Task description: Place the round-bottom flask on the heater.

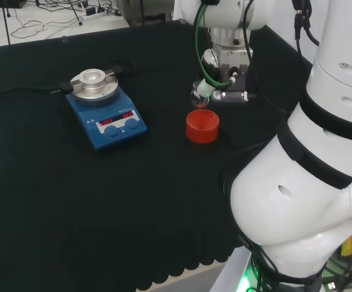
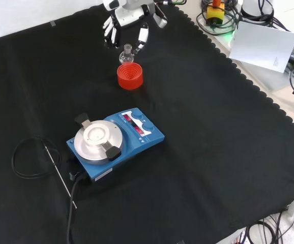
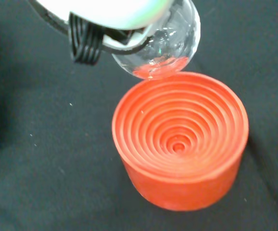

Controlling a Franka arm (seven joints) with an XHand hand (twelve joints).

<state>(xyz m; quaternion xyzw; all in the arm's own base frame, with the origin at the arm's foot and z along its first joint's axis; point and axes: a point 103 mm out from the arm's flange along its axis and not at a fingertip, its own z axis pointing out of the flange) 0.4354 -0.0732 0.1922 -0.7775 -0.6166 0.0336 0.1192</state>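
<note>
The clear round-bottom flask (image 2: 126,55) hangs just above the red ribbed stand (image 2: 129,76), its bulb (image 3: 165,45) off the stand's rim (image 3: 180,144). My hand (image 2: 129,28) comes down over the flask, with fingers curled on either side of its neck. In the head view the hand (image 1: 215,85) and the flask (image 1: 200,97) sit right above the stand (image 1: 202,126). The heater (image 1: 106,106), a blue box with a round silver top plate (image 2: 97,136), stands apart from the stand, left of it in the head view and nearer in the front view. Nothing rests on the plate.
A black cable loop (image 2: 27,157) and a thin metal probe rod (image 2: 60,175) lie left of the heater in the front view. The cloth's scalloped edge (image 2: 259,94) runs down the right, with white paper (image 2: 263,46) and cables beyond it.
</note>
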